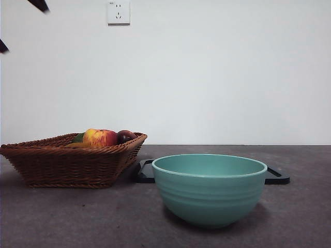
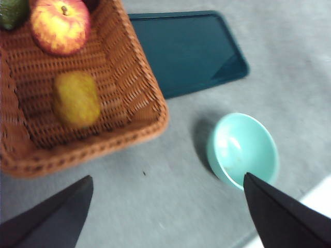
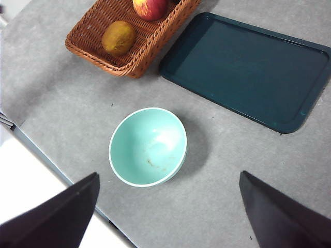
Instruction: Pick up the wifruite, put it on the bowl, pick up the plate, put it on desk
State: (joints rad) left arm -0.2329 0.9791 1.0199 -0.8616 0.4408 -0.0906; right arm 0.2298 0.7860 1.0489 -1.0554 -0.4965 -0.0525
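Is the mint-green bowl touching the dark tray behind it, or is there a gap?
Apart. The right wrist view shows bare tabletop between the bowl and the dark tray.

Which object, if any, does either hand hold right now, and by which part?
Nothing is held. The left hand and right hand are both open and bare above the desk; the kiwifruit lies in the basket, untouched.

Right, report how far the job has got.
Nothing looks done. The wifruite lies in the wicker basket, the bowl is empty. Left gripper and right gripper are open, holding nothing. All steps remain; the dark tray is on the desk.
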